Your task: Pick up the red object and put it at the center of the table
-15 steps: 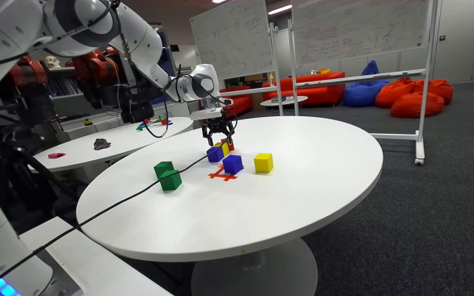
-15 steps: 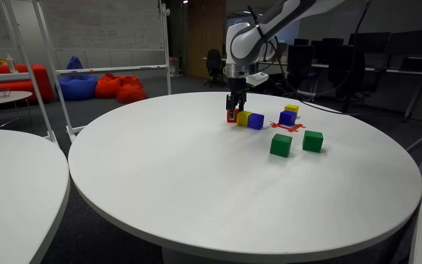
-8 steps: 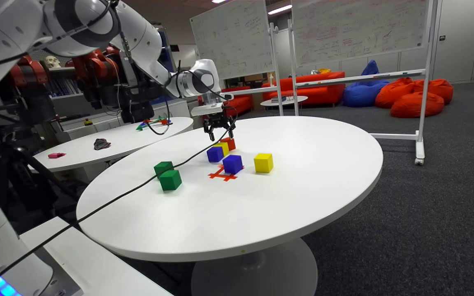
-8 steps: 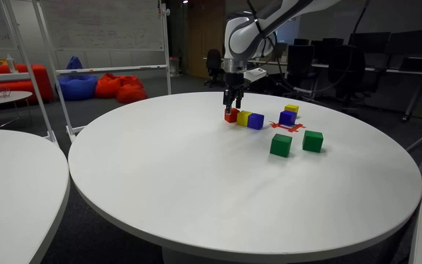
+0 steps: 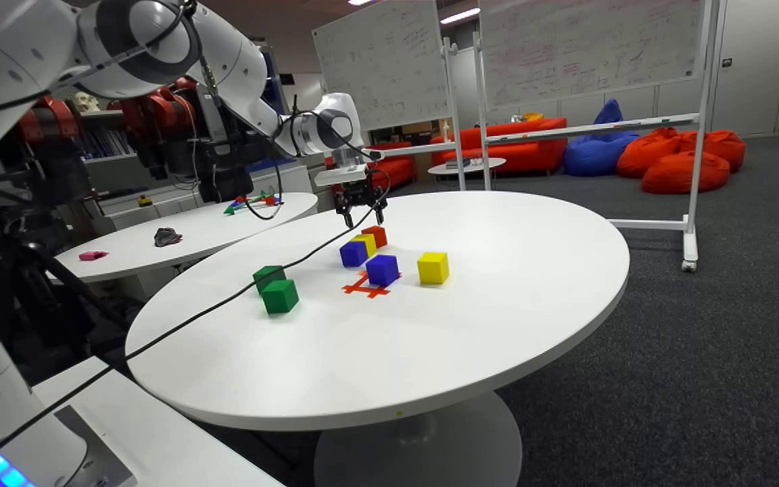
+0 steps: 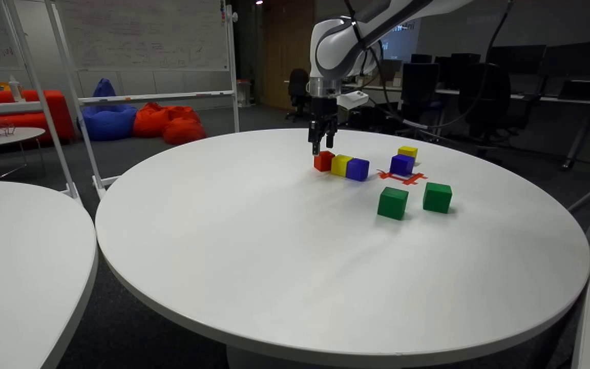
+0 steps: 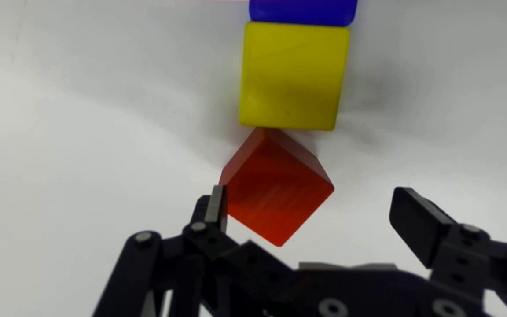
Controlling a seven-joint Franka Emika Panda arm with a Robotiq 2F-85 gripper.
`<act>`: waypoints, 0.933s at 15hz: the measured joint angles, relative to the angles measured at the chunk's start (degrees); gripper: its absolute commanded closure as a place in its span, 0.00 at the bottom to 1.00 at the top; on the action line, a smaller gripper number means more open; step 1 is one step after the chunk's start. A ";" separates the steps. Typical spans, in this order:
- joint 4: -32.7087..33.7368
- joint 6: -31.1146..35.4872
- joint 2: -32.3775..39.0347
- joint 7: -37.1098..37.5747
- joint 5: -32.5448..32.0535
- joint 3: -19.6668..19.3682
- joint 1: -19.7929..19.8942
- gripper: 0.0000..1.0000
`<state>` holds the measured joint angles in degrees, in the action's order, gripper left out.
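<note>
The red object, a small red cube (image 5: pixel 376 237) (image 6: pixel 323 161), rests on the round white table (image 5: pixel 498 325). In the wrist view this red cube (image 7: pixel 275 193) is turned cornerwise, one corner at the yellow cube's edge; whether they touch I cannot tell. My gripper (image 5: pixel 364 221) (image 6: pixel 323 148) hangs just above it, open and holding nothing. Seen from the wrist, the gripper (image 7: pixel 310 200) has the cube off to its left side. There the left finger (image 7: pixel 215 207) covers the cube's left corner, while a wide gap parts it from the right finger.
A yellow cube (image 7: pixel 295 75) and a blue cube (image 6: pixel 358 169) line up beside the red one. Red tape marks (image 5: pixel 366 289) lie near another blue cube (image 5: pixel 382 270) and a yellow cube (image 5: pixel 433 268). Two green cubes (image 6: pixel 392 203) sit apart. A black cable (image 5: pixel 214 314) crosses before the table.
My gripper has risen from beside the red cube to above it, shifting slightly sideways. The fingers stay apart, and more of the red cube shows in both exterior views.
</note>
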<state>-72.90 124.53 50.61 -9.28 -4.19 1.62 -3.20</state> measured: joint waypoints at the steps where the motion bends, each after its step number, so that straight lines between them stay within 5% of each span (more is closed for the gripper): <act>1: 0.03 0.00 0.01 0.00 0.00 0.00 0.00 0.00; 14: 0.47 0.00 1.26 -0.07 0.00 -0.03 0.14 0.00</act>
<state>-72.43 124.53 51.86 -9.35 -4.19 1.60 -3.06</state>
